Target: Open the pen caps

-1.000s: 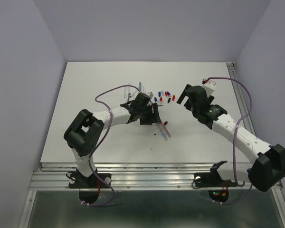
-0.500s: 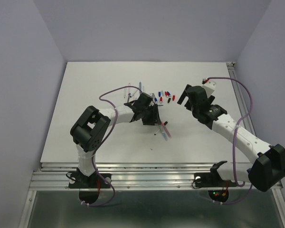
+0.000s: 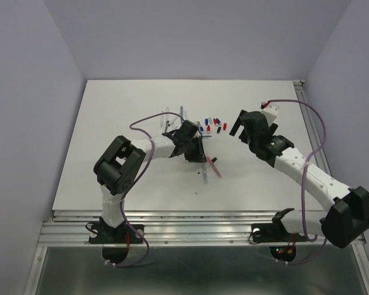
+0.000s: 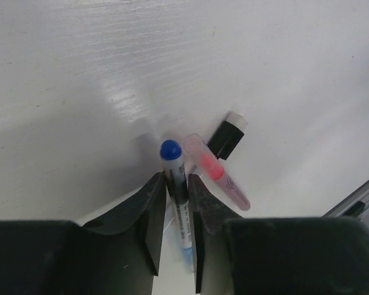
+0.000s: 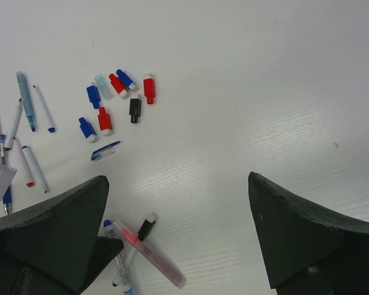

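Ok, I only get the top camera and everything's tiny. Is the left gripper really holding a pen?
Observer: Yes. The left wrist view shows the left gripper shut on a pen with its blue cap on.
Operator: What's lying beside it?
Observer: A pink pen on the table, with a black-capped white pen crossing under it.
Operator: And the other arm?
Observer: Its wrist view shows the right gripper open and empty.
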`<state>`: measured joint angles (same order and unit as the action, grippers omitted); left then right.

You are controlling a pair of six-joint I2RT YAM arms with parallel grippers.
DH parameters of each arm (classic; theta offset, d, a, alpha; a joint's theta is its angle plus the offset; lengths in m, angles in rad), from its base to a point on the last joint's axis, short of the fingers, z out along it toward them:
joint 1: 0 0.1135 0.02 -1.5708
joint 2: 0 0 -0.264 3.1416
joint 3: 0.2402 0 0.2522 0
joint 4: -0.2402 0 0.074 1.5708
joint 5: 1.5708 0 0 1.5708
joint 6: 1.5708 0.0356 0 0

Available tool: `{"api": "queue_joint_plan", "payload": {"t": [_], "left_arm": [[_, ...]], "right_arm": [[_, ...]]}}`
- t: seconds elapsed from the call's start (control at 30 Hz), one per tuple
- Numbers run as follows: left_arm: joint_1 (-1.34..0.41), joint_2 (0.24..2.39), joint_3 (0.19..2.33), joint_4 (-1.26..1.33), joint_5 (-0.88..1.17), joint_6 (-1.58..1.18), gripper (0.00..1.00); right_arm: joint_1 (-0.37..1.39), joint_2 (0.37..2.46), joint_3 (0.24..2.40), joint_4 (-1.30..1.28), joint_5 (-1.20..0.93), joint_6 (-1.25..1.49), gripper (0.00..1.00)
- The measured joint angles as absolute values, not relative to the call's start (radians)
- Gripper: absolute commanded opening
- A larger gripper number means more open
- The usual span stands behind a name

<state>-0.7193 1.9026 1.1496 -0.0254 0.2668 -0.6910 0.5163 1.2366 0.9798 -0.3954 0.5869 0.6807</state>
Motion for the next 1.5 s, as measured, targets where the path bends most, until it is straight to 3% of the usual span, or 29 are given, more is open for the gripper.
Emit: {"api": "queue_joint_plan", "payload": {"t": [0.27,0.47,0.73,1.13,1.3,1.5], "left_arm": [[-0.721,1.911,1.156,-0.036,0.277,-0.712,0.0],[-0.721,1.91,1.161,-0.043,0.288,-0.722,0.0],[-0.721,1.798,1.145,-0.045,0.257,-0.739,0.0],[-0.723,1.496,1.106,-0.051,0.062,-0.834,0.0],[-0.723,1.448,1.106,-0.069,-0.044,-0.879,0.0],[-0.723,1.437,1.106,-0.073,-0.1,-0.925,0.0]], "right_arm": [[0.516,1.237,0.98,-0.398,0.577,0.677,1.0],[0.516,1.232,0.973,-0.397,0.551,0.67,1.0],[0.516,1.111,0.894,-0.353,0.364,0.612,1.0],[0.512,1.069,0.822,-0.135,-0.308,0.528,1.0],[0.52,1.156,0.822,-0.023,-0.476,0.56,0.92],[0.553,1.266,0.834,0.014,-0.516,0.585,0.82]]}}
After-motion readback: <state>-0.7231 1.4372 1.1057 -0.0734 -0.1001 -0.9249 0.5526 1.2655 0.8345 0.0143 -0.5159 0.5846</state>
